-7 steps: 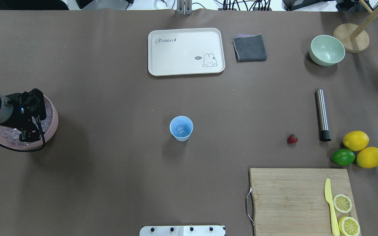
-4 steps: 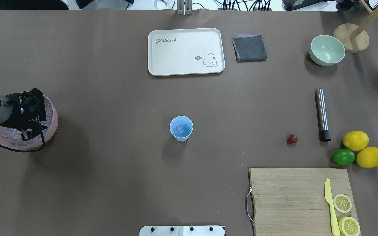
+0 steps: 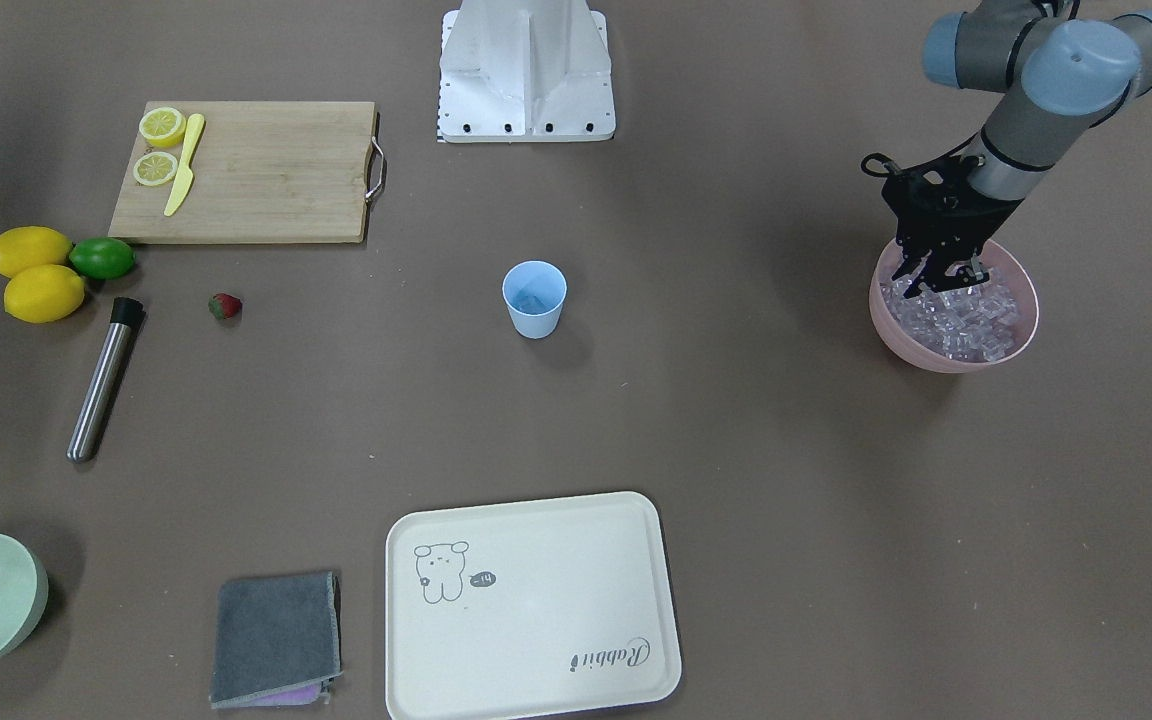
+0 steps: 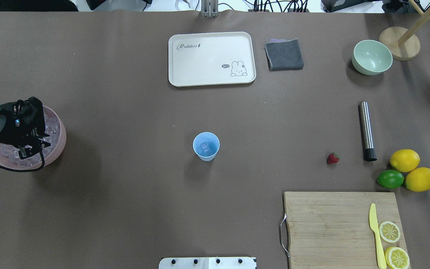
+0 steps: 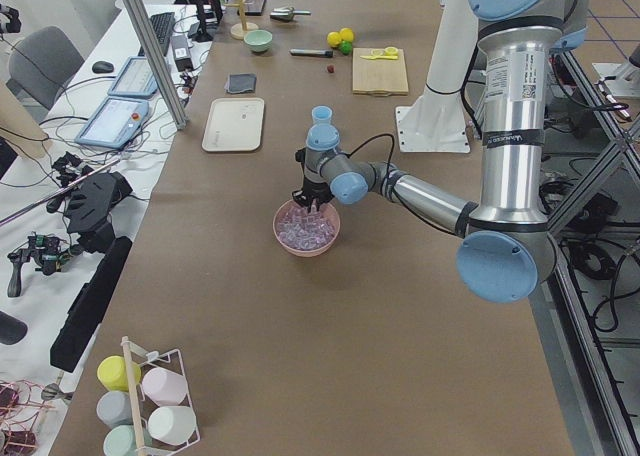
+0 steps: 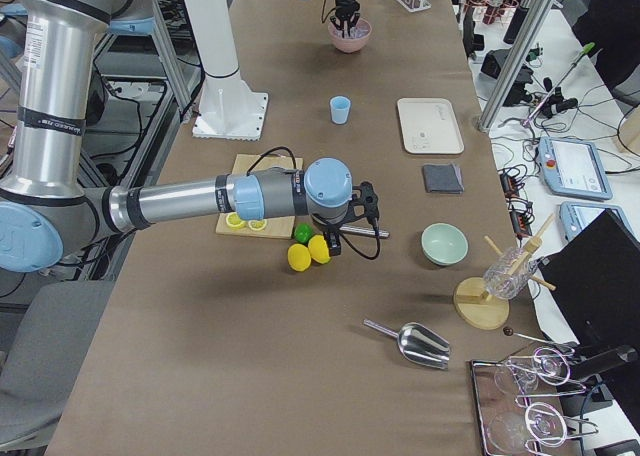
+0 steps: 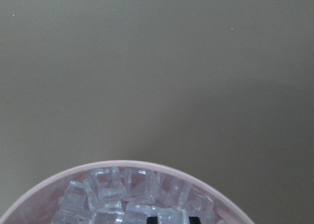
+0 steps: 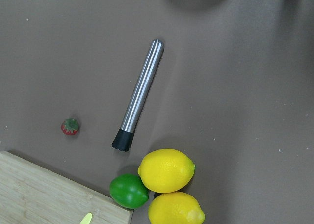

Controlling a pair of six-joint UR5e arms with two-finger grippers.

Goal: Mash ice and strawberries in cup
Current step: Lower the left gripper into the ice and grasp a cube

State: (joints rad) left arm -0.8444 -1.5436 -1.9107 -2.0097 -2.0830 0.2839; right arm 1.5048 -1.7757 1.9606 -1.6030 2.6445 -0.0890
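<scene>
A brown surface (image 4: 125, 205) fills the overhead view. At its middle stands the cup (image 4: 206, 146), upright, with one clear cube inside. The strawberry (image 4: 332, 158) lies on the bare surface at centre right, well apart from the cup and near a steel rod (image 4: 366, 130).

At the left edge a pink bowl (image 4: 62, 138) holds the ice (image 4: 52, 127). The left hand (image 4: 32, 147) dips into it. In the wrist view its fingertips (image 7: 153, 219) stand apart with a cube between them, and I cannot tell whether they pinch it.

The right hand (image 6: 338, 238) hangs over two lemons (image 4: 404, 160) and a lime (image 4: 390, 179) at lower right; it is open.

A tray (image 4: 211, 58), a grey cloth (image 4: 284, 54) and a green bowl (image 4: 371, 56) line the top. A board (image 4: 330, 224) at lower right carries a yellow knife (image 4: 375, 233) and lemon halves (image 4: 389, 231).

In the left side view a bench (image 5: 90, 96) with tablets runs along the left of the frame.
</scene>
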